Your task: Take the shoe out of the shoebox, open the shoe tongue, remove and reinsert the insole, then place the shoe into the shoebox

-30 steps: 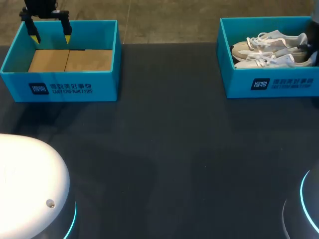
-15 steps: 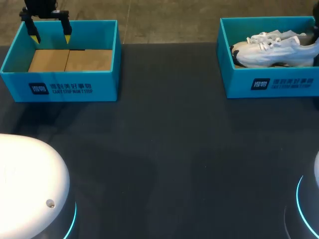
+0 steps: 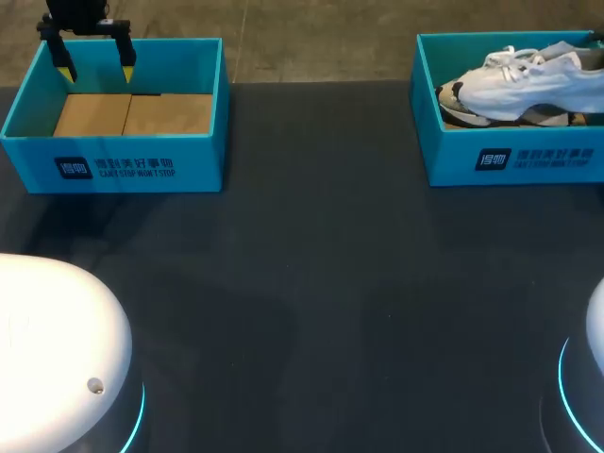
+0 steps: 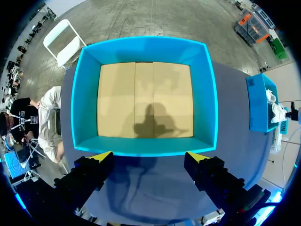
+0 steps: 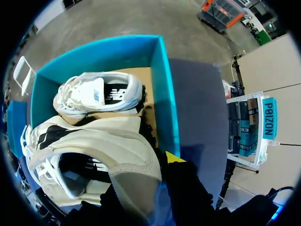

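In the head view a white shoe hangs tilted, toe low, over the right blue shoebox. In the right wrist view my right gripper is shut on the heel of this shoe; only one yellow fingertip shows. A second white shoe lies on the cardboard floor of that box. My left gripper is open above the far rim of the left shoebox. In the left wrist view that gripper holds nothing, and the box ahead of it is empty.
Dark tabletop stretches between the two boxes and toward the near edge. The white arm bases sit at the near left and near right corners.
The right arm has raised one shoe by its heel out of the right box, so it now stands higher and tilted. The left arm has not moved.
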